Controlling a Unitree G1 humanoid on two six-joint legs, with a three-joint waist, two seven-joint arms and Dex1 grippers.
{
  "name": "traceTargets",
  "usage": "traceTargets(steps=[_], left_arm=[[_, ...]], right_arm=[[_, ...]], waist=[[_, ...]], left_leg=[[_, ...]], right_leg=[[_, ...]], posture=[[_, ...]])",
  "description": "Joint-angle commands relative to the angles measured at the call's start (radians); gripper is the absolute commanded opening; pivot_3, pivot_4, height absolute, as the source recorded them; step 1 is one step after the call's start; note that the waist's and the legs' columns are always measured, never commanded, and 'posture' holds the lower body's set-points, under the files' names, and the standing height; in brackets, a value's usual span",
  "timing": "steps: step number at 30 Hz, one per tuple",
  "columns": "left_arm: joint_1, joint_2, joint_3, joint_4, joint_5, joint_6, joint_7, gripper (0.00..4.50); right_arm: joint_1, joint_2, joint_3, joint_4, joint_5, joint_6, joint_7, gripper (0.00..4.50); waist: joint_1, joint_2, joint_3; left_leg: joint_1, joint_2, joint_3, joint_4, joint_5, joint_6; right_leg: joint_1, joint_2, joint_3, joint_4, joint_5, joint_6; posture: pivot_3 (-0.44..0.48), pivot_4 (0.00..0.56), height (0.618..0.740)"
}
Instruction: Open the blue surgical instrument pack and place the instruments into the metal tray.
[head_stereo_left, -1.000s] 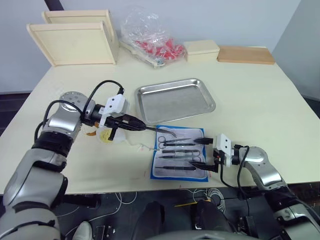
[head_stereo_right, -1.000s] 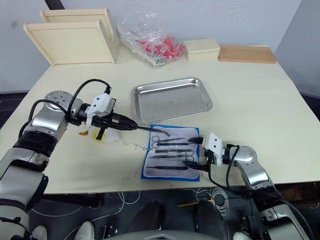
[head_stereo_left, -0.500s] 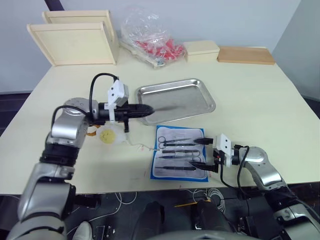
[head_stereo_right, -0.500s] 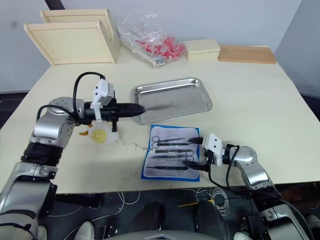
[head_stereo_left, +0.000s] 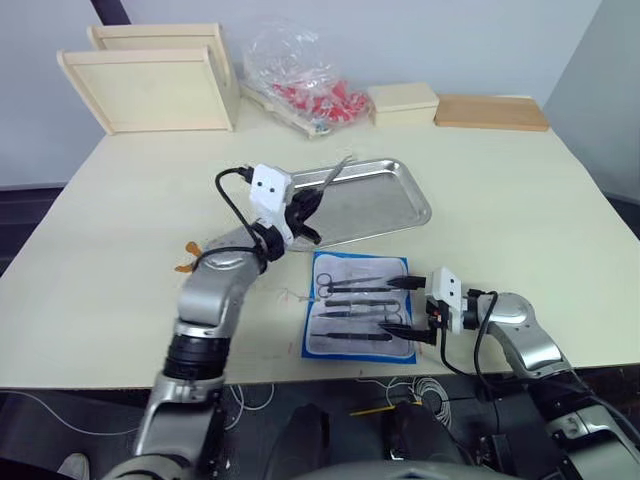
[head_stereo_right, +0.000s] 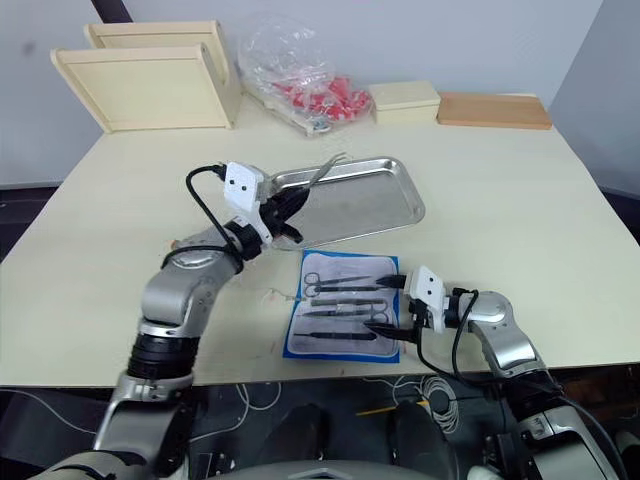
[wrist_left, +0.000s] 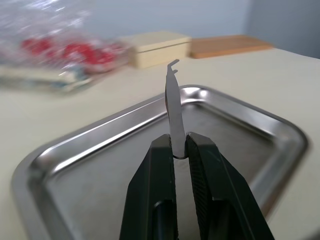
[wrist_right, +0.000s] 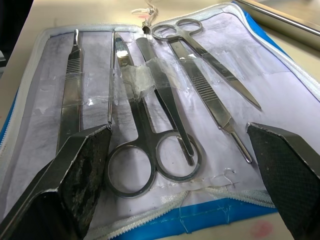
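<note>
Left gripper (wrist_left: 176, 150) clenched on slim silvery steel hooked instrument (wrist_left: 173, 107), above shallow stainless-steel tray (head_stereo_left: 400, 205). Lower close before letting go. Right gripper (head_stereo_left: 412, 305) spread wide.

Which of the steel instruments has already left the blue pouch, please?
The slim hooked-tip one, clamped in the left gripper above the metal tray; the rest lie in the pouch.

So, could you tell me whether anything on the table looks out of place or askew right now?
Nothing looks damaged or spilled. The blue surgical instrument pack lies open and a little skewed to the table edge, instruments still under its clear sleeves. The left tool holds one slim steel instrument raised over the metal tray, not yet set down.
</note>
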Motion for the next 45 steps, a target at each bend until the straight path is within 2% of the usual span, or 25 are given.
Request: traceTargets(steps=[1, 6, 10, 17, 24, 25, 27, 28, 29, 31, 32, 34, 39, 45], left_arm=[[0.033, -0.098, 0.025, -0.048, 0.089, 0.006, 0.203, 0.28], [0.043, -0.204, 0.032, -0.012, 0.150, 0.059, 0.348, 0.28], [0.009, -0.246, 0.023, 0.026, 0.182, 0.100, 0.396, 0.28], [-0.023, -0.300, 0.068, 0.088, 0.185, 0.117, 0.454, 0.28], [-0.024, -0.306, 0.088, 0.105, 0.180, 0.143, 0.449, 0.28], [-0.026, -0.304, 0.089, 0.107, 0.179, 0.145, 0.444, 0.98], [-0.031, -0.301, 0.089, 0.110, 0.174, 0.141, 0.429, 1.62], [-0.034, -0.300, 0.087, 0.110, 0.174, 0.139, 0.426, 2.14], [-0.036, -0.300, 0.087, 0.109, 0.179, 0.140, 0.428, 2.98], [-0.036, -0.303, 0.093, 0.096, 0.168, 0.141, 0.416, 3.13], [-0.035, -0.302, 0.095, 0.089, 0.164, 0.141, 0.410, 3.81], [-0.035, -0.295, 0.095, 0.078, 0.161, 0.142, 0.399, 4.44], [-0.039, -0.250, 0.080, 0.056, 0.152, 0.123, 0.333, 4.48], [-0.018, -0.140, 0.046, 0.004, 0.049, 0.066, 0.064, 4.48]], right_arm=[[0.065, -0.010, 0.093, 0.113, -0.093, 0.044, 0.012, 4.50], [0.059, -0.008, 0.093, 0.118, -0.094, 0.042, 0.011, 4.50], [0.056, -0.007, 0.091, 0.120, -0.093, 0.041, 0.011, 4.50], [0.057, -0.006, 0.090, 0.122, -0.093, 0.038, 0.009, 4.50], [0.064, -0.003, 0.091, 0.111, -0.089, 0.040, 0.001, 4.50], [0.065, -0.002, 0.091, 0.109, -0.088, 0.040, 0.000, 4.50], [0.066, -0.002, 0.091, 0.107, -0.087, 0.040, -0.002, 4.50], [0.066, -0.002, 0.091, 0.107, -0.087, 0.039, -0.003, 4.50], [0.067, -0.002, 0.091, 0.105, -0.087, 0.040, -0.004, 4.50], [0.069, -0.002, 0.092, 0.103, -0.087, 0.041, -0.006, 4.50], [0.069, -0.001, 0.091, 0.102, -0.087, 0.041, -0.007, 4.50], [0.070, -0.001, 0.092, 0.102, -0.086, 0.041, -0.008, 4.50], [0.068, 0.004, 0.093, 0.105, -0.086, 0.040, -0.010, 4.50], [0.064, 0.008, 0.094, 0.110, -0.087, 0.040, -0.010, 4.50]], waist=[[0.001, 0.000, -0.001], [0.001, 0.001, -0.003], [0.002, 0.002, -0.004], [0.001, 0.002, -0.004], [0.000, 0.002, -0.004], [0.000, 0.002, -0.004], [-0.001, 0.001, -0.004], [-0.002, 0.002, -0.004], [-0.003, 0.002, -0.004], [-0.003, 0.002, -0.004], [-0.004, 0.002, -0.004], [-0.005, 0.002, -0.004], [-0.007, 0.002, -0.004], [-0.010, 0.002, -0.004]], left_leg=[[0.000, 0.000, 0.000, 0.000, 0.000, 0.000], [0.000, -0.001, -0.001, 0.000, 0.000, 0.000], [0.003, -0.004, -0.002, 0.000, 0.000, 0.000], [0.004, -0.005, -0.002, -0.001, 0.000, 0.000], [0.014, -0.007, -0.001, -0.011, 0.000, 0.000], [0.015, -0.007, -0.002, -0.012, 0.000, 0.000], [0.015, -0.007, -0.002, -0.013, 0.000, -0.001], [0.015, -0.007, -0.002, -0.013, 0.000, -0.001], [0.015, -0.007, -0.001, -0.014, 0.000, -0.001], [0.015, -0.006, -0.002, -0.015, 0.000, -0.001], [0.015, -0.006, -0.001, -0.015, 0.000, -0.001], [0.015, -0.006, -0.001, -0.015, 0.000, -0.001], [0.015, -0.006, -0.002, -0.017, 0.000, -0.001], [0.015, -0.003, -0.001, -0.017, 0.000, -0.001]], right_leg=[[0.000, 0.000, 0.000, 0.000, 0.000, 0.000], [0.000, 0.001, -0.001, 0.000, 0.000, 0.000], [0.005, 0.001, -0.002, -0.002, -0.003, 0.003], [0.006, 0.000, -0.002, -0.003, -0.003, 0.004], [0.013, -0.001, -0.001, -0.008, -0.003, 0.003], [0.013, -0.001, -0.001, -0.009, -0.003, 0.004], [0.013, -0.001, -0.001, -0.010, -0.003, 0.004], [0.013, -0.001, -0.001, -0.010, -0.003, 0.004], [0.013, -0.001, -0.001, -0.011, -0.003, 0.004], [0.014, -0.001, -0.001, -0.012, -0.003, 0.004], [0.014, -0.001, -0.001, -0.013, -0.003, 0.004], [0.014, -0.001, -0.001, -0.013, -0.003, 0.004], [0.014, -0.001, -0.001, -0.014, -0.003, 0.004], [0.014, -0.002, -0.001, -0.015, -0.003, 0.003]], posture=[[0.000, 0.150, 0.740], [0.000, 0.150, 0.740], [0.000, 0.150, 0.740], [0.000, 0.150, 0.740], [0.000, 0.150, 0.740], [0.000, 0.150, 0.740], [0.000, 0.150, 0.740], [0.000, 0.150, 0.740], [0.000, 0.150, 0.740], [0.000, 0.150, 0.740], [0.000, 0.150, 0.740], [0.000, 0.150, 0.740], [0.000, 0.150, 0.740], [0.000, 0.150, 0.740]])
